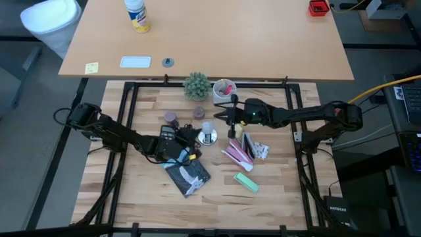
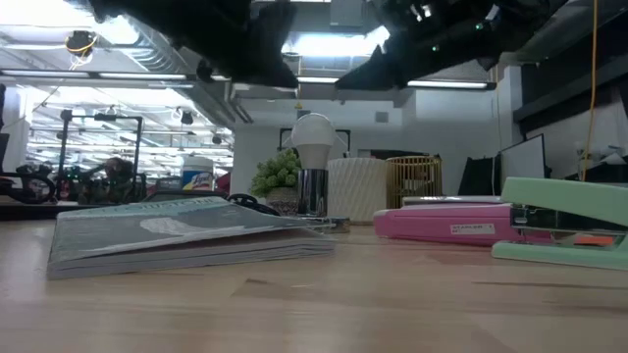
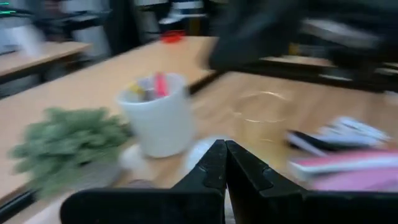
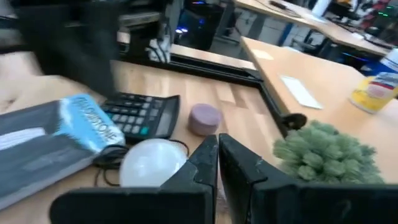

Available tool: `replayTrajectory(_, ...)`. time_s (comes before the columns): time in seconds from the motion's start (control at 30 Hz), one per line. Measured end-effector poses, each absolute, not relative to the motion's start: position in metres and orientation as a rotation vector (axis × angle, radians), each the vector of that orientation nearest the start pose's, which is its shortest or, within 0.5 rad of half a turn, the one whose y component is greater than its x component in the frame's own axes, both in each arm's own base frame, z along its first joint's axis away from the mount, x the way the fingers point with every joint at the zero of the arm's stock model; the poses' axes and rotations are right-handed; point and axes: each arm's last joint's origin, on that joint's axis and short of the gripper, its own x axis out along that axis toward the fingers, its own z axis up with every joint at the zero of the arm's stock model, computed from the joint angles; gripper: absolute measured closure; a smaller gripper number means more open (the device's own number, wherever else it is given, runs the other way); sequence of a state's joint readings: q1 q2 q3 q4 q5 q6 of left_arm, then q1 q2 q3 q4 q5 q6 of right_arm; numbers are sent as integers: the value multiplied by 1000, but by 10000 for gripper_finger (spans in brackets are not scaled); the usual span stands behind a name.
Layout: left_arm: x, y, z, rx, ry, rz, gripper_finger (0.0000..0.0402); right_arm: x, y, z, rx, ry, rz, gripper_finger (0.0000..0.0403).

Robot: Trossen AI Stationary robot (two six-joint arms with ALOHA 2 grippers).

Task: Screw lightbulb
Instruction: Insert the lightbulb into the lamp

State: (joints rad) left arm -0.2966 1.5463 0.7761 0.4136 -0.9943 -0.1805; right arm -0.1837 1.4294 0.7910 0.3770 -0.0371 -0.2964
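The lightbulb point(image 2: 313, 140), a smooth frosted white globe, stands upright in its shiny metal base point(image 2: 313, 192) mid-table, beside a glossy book point(image 2: 177, 235). My right gripper point(image 4: 217, 163) hovers just above it, dark fingers pressed together, empty. My left gripper point(image 3: 225, 167) hangs nearby, closed and empty too.

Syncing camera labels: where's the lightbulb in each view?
High view: lightbulb at table centre, between the two grippers, above the silver base.
Low view: bulb mid-frame, upright on the shiny socket, behind the booklet.
Left wrist view: pale blurred dome just past the fingertips, likely the bulb.
Right wrist view: white globe just beyond the fingers, near the calculator.
Shared landmark: green plant.
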Motion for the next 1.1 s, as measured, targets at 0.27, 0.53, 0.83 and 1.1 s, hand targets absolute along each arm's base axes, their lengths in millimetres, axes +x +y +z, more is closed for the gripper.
replayTrajectory(0.27, 309, -71, 198, -3, 288, 550, 402, 316, -58, 220, -288, 331, -110, 382)
replayTrajectory(0.53, 315, -56, 187, -2, 314, 618, 401, 321, -58, 205, -273, 374, -78, 382)
replayTrajectory(0.83, 313, -46, 182, 18, 360, 676, 401, 321, -56, 201, -192, 395, -6, 382)
replayTrajectory(1.1, 311, -43, 182, 64, 353, 783, 402, 320, -52, 200, -103, 394, 107, 382)
